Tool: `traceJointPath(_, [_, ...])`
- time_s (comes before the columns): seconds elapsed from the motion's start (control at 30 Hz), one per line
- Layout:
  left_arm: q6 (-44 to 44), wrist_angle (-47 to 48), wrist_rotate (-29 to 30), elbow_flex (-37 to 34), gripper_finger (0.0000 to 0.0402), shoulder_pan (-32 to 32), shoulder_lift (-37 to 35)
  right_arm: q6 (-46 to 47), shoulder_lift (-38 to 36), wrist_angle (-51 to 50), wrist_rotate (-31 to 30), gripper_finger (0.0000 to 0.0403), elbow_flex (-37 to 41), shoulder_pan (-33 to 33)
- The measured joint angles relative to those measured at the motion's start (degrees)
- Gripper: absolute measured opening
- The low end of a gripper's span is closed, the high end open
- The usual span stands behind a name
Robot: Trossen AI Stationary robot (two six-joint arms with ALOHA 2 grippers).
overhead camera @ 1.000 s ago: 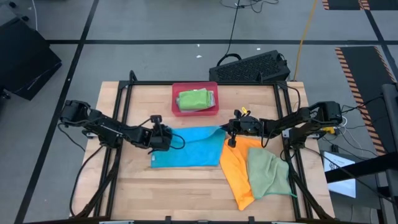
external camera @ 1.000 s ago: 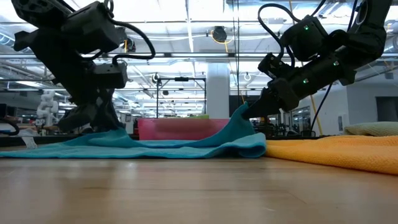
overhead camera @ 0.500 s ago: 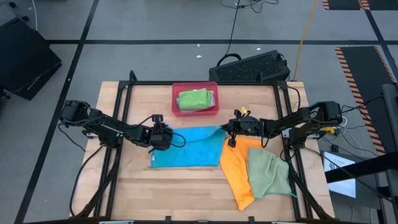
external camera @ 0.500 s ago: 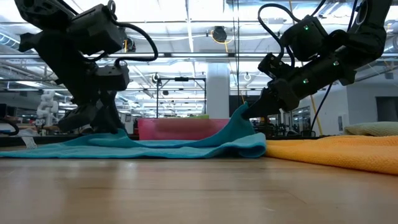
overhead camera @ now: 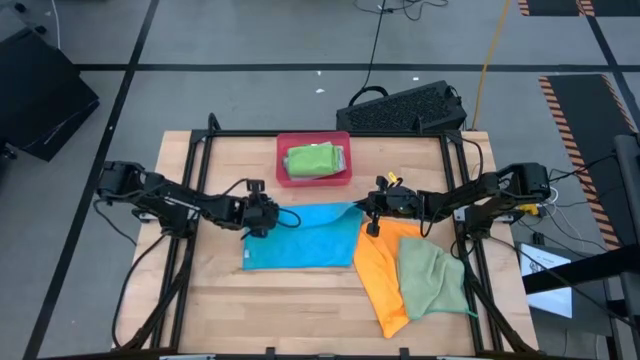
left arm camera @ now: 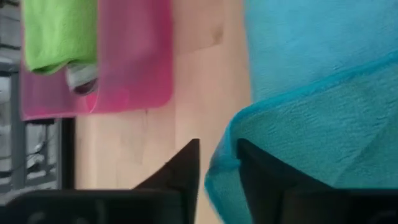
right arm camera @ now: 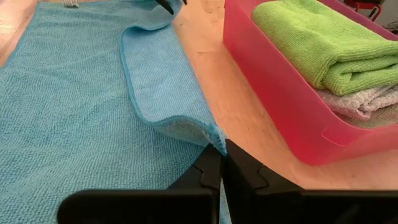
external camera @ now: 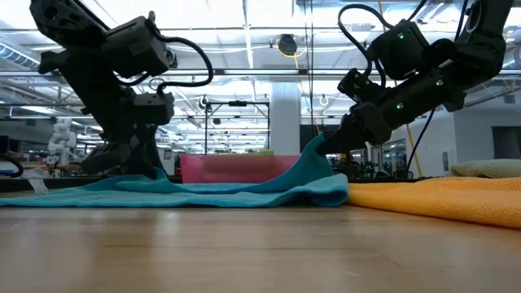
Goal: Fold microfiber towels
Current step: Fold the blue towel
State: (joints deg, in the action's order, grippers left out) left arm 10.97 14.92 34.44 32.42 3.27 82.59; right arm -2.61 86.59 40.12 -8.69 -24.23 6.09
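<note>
A bright blue towel (overhead camera: 305,238) lies spread at the table's middle. Its far right corner is raised, with my right gripper (overhead camera: 363,212) shut on it. At the towel's far left corner my left gripper (left arm camera: 219,144) is open. Its two fingers stand on either side of a turned-over edge (left arm camera: 217,171) there. An orange towel (overhead camera: 385,270) lies right of the blue one, with a pale green towel (overhead camera: 430,275) resting on it. A folded green towel (overhead camera: 312,158) sits on a grey one (right arm camera: 367,99) in the pink tray (overhead camera: 283,150). My left gripper has the blue towel's turned-over edge between its fingers; whether either finger touches the cloth I cannot tell. My right gripper pinches the towel's far right corner (right arm camera: 210,138) between its two fingertips. The fingers come from the table's right, slanting down. That corner (external camera: 319,155) is lifted off the table and the cloth slopes down from it to the flat part.
The pink tray stands at the far middle of the table, just beyond the blue towel. Black frame rails (overhead camera: 190,200) run along the table's left and right sides. Bare wood (overhead camera: 300,310) lies toward the near edge.
My left gripper has opened a little, hardly moving from its place at the blue towel's far left corner, and has turned slightly. My right gripper and the raised corner have kept still.
</note>
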Motion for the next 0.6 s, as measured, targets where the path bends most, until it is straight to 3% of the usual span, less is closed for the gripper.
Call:
traceJointPath(0.2, [1.73,-0.73,-5.95,0.00,0.0014,-1.93,0.00,0.00,0.00,-0.02,0.00,0.0002,-0.02,0.00])
traceJointPath(0.3, [0.11,0.98,-5.39,0.00,0.0010,-2.12,0.00,0.00,0.00,0.07,0.00,0.0002,0.00,-0.02])
traceJointPath(0.6, [-12.56,18.13,9.43,6.14,0.0004,2.68,-3.48,-2.62,-3.50,3.23,0.51,0.0002,-0.84,0.83])
